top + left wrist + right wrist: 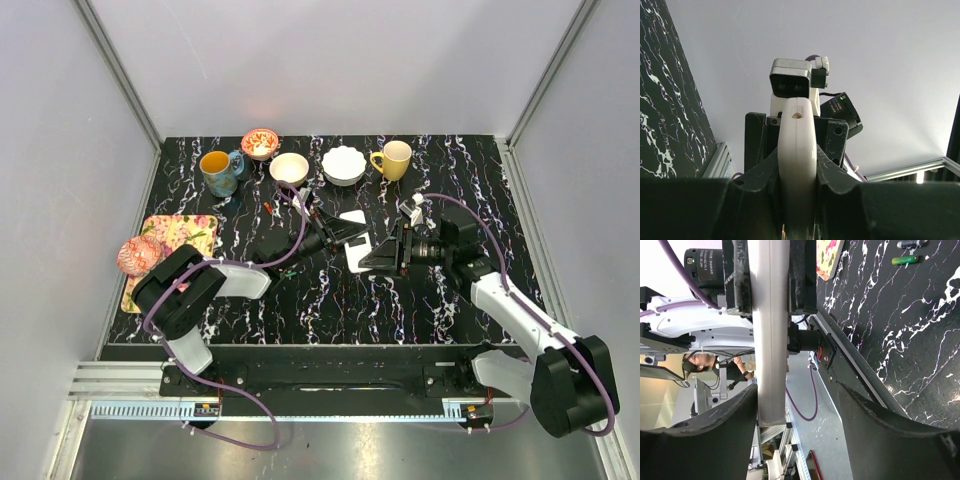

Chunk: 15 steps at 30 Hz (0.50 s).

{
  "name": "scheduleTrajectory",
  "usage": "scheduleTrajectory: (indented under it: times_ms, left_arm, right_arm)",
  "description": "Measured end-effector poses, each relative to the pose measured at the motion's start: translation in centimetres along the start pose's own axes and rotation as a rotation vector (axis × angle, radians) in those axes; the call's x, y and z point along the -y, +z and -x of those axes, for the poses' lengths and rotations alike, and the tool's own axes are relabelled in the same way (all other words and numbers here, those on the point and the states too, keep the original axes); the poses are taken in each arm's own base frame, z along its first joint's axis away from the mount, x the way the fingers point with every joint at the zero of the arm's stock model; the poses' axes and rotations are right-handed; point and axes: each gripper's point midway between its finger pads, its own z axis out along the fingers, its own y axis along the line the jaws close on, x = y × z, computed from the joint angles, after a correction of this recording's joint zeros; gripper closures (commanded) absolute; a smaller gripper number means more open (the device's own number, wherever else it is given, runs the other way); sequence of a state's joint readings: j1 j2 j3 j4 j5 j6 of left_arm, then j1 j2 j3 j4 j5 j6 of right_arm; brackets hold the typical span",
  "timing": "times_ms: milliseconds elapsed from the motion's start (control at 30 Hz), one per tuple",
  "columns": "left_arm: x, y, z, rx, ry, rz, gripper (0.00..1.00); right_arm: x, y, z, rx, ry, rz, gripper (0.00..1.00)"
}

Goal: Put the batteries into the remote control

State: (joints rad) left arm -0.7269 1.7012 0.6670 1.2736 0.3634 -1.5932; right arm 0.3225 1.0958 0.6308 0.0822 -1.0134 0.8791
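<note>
My left gripper (340, 238) is shut on the remote control (796, 150), which shows edge-on as a white slab between its jaws. The remote (358, 257) is held above the middle of the table. My right gripper (378, 258) faces it from the right and stands open around its free end. In the right wrist view the remote (771, 340) lies against one finger (735, 415), with a wide gap to the other finger (865, 425). Two batteries, one green (905, 260) and one dark (910, 244), lie on the black marble table (910, 340).
Along the back stand a patterned mug (219, 172), a red bowl (260, 143), a cream bowl (289, 168), a white bowl (343, 165) and a yellow mug (394, 160). A floral mat (180, 235) with a pink object (137, 256) lies left. The small white flat piece (352, 215) behind the grippers is one end of the held remote.
</note>
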Motion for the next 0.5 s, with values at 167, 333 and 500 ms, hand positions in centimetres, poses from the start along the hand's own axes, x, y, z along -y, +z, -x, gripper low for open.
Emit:
scheduleTrajectory:
  times_ms: [167, 333, 500]
  left_arm:
    - [-0.18, 0.01, -0.01, 0.0, -0.001, 0.004, 1.0]
    - [-0.22, 0.11, -0.1, -0.003, -0.001, 0.004, 1.0]
    - [-0.64, 0.41, -0.45, -0.013, -0.007, 0.011, 1.0]
  right_arm:
    - [0.17, 0.28, 0.25, 0.004, 0.02, 0.011, 0.38]
    - [-0.02, 0.42, 0.38, 0.005, 0.016, 0.021, 0.42]
    - [0.09, 0.57, 0.41, 0.003, 0.019, 0.021, 0.51]
